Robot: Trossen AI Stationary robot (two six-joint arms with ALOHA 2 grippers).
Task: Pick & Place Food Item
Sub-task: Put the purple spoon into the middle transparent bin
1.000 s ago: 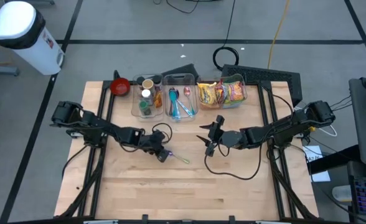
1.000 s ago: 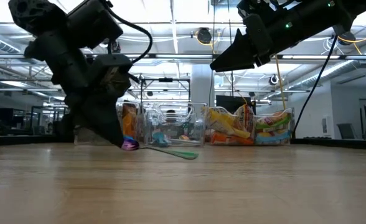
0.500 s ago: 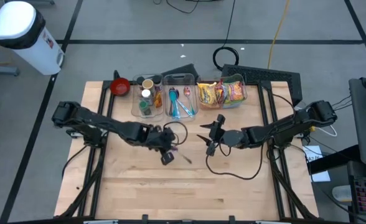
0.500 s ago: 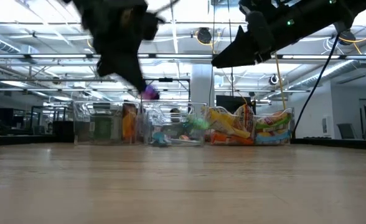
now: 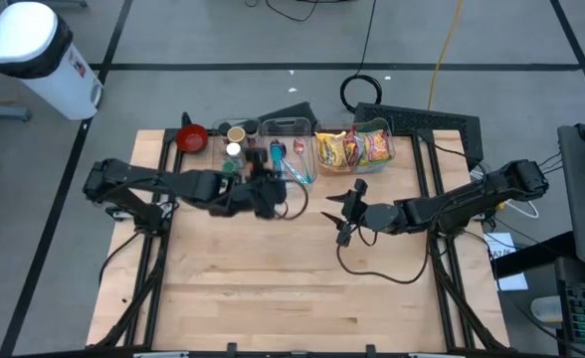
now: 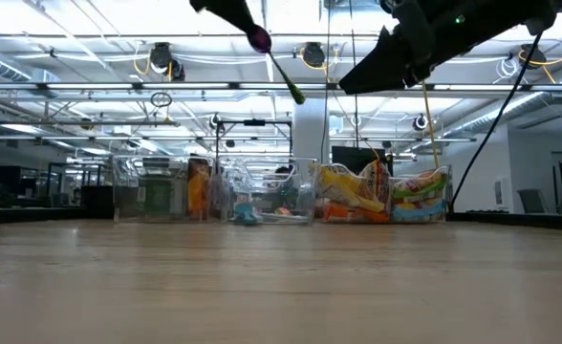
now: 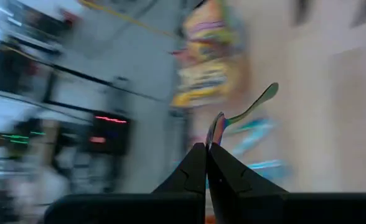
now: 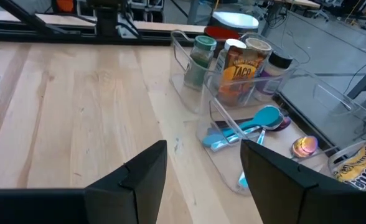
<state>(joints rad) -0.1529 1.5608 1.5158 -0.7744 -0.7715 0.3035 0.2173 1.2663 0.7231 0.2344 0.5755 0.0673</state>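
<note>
The high view is evenly lit and sharp, with only soft, short shadows under the arms on the wooden table (image 5: 273, 288). In the low view, strong light comes from the ceiling lamps (image 6: 162, 57) in the upper part of the frame, so the arms at the top look like dark silhouettes. The left wrist view is heavily smeared by motion blur, and only the spoon (image 7: 248, 111) at the centre and the gripper's fingers are sharp. The right wrist view is bright and clear.
</note>
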